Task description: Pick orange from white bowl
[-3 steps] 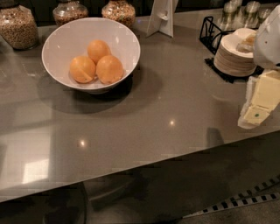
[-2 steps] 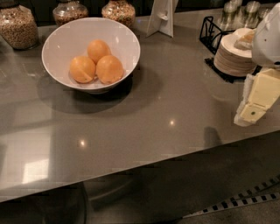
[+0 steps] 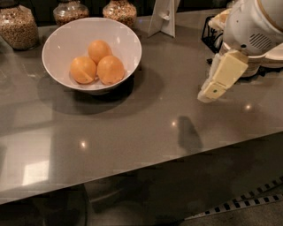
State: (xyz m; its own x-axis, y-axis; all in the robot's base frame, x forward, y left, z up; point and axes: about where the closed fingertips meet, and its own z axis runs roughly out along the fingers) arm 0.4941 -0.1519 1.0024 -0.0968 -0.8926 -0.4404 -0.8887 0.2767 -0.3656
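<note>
The white bowl (image 3: 121, 37) stands at the back left of the grey table. Three oranges lie in it: one at the front right (image 3: 110, 69), marginally the biggest, one at the front left (image 3: 83, 69), and one behind them (image 3: 99, 50). My gripper (image 3: 212, 92) hangs cream-coloured from the white arm (image 3: 250, 26) on the right. It is above the table, well to the right of the bowl and apart from it, with nothing seen in it. Its shadow falls on the table below.
Three glass jars of dry food stand along the back edge (image 3: 17, 27) (image 3: 70, 11) (image 3: 120, 9). A white card stand (image 3: 162, 17) is behind the bowl's right side. A black wire rack (image 3: 211, 37) and a stack of small white dishes (image 3: 270, 59) sit behind the arm. The table's front edge (image 3: 146, 163) runs diagonally.
My gripper has moved left over the table, toward the bowl, and the arm now covers more of the dish stack. The bowl and oranges have not moved.
</note>
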